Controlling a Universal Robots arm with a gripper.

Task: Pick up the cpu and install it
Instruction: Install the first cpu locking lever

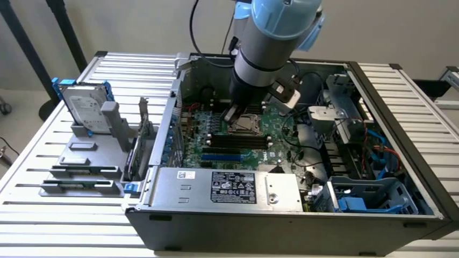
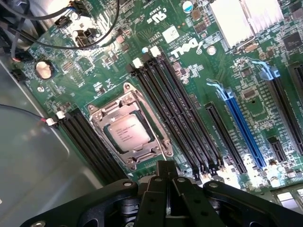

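Computer-assembly robotics lab
An open PC case (image 1: 287,215) sits on a slatted metal surface (image 1: 57,215), parts racked in a grey fixture (image 1: 86,161).

1 cpu (image 2: 127,134), 1 hard drive (image 1: 84,110), 1 psu (image 1: 226,187), 1 pc case (image 1: 287,228).

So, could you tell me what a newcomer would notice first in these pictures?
The open computer case on the slatted table, with the arm reaching down into it. The pincer, shut, hangs just over the green motherboard, beside the socket where the cpu sits. On the exterior view's left, a hard drive stands in a grey holder.
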